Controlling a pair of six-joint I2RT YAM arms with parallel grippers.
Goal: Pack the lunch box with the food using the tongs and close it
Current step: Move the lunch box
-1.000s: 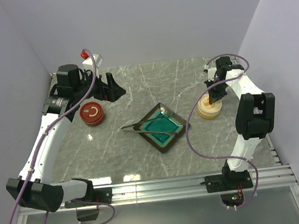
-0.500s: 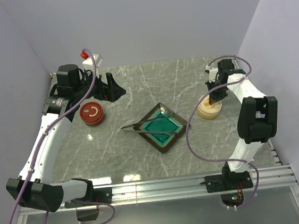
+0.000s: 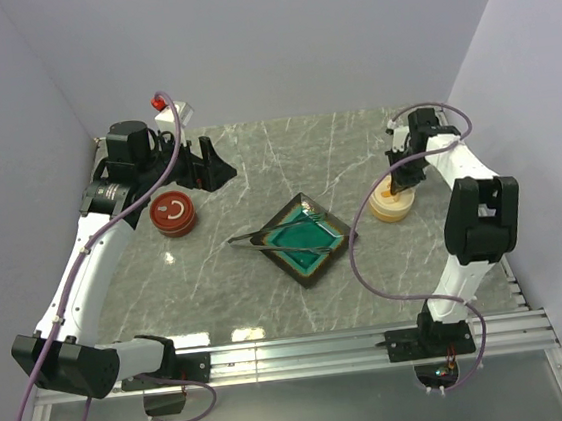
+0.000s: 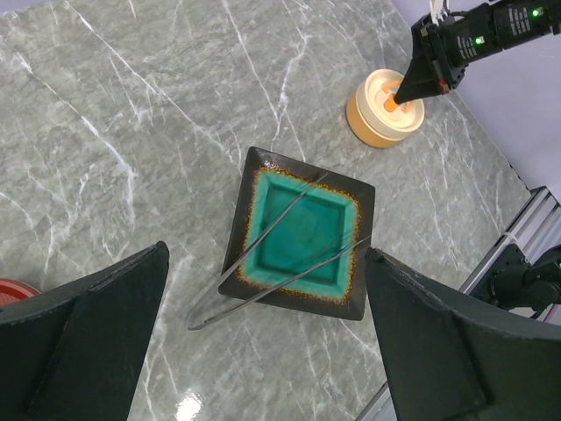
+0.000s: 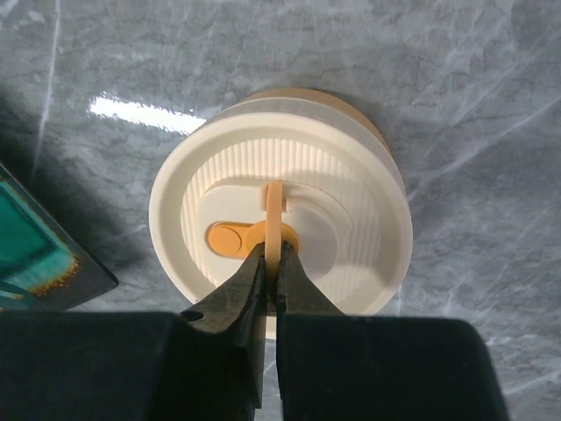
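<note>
The lunch box [image 3: 392,207] is a round cream container with a ribbed lid [image 5: 280,175], standing at the right of the table. My right gripper [image 5: 271,253] is shut on the thin upright strap handle [image 5: 274,203] at the lid's centre, seen from the left wrist view as the right gripper [image 4: 405,95] tipping down onto the lunch box [image 4: 382,114]. The tongs [image 3: 274,234] lie across a teal square dish [image 3: 305,250]. My left gripper [image 3: 211,168] hangs open, high at the back left, far above the tongs [image 4: 279,282]. No food shows.
A red round container [image 3: 173,214] stands under the left arm, its edge showing in the left wrist view [image 4: 13,289]. The dish [image 4: 307,224] has a dark rim. Walls close the table at the back and both sides; a metal rail runs along the near edge.
The right arm's elbow swayed slightly right and came back, its gripper staying shut on the lid's handle. The left arm has not moved.
</note>
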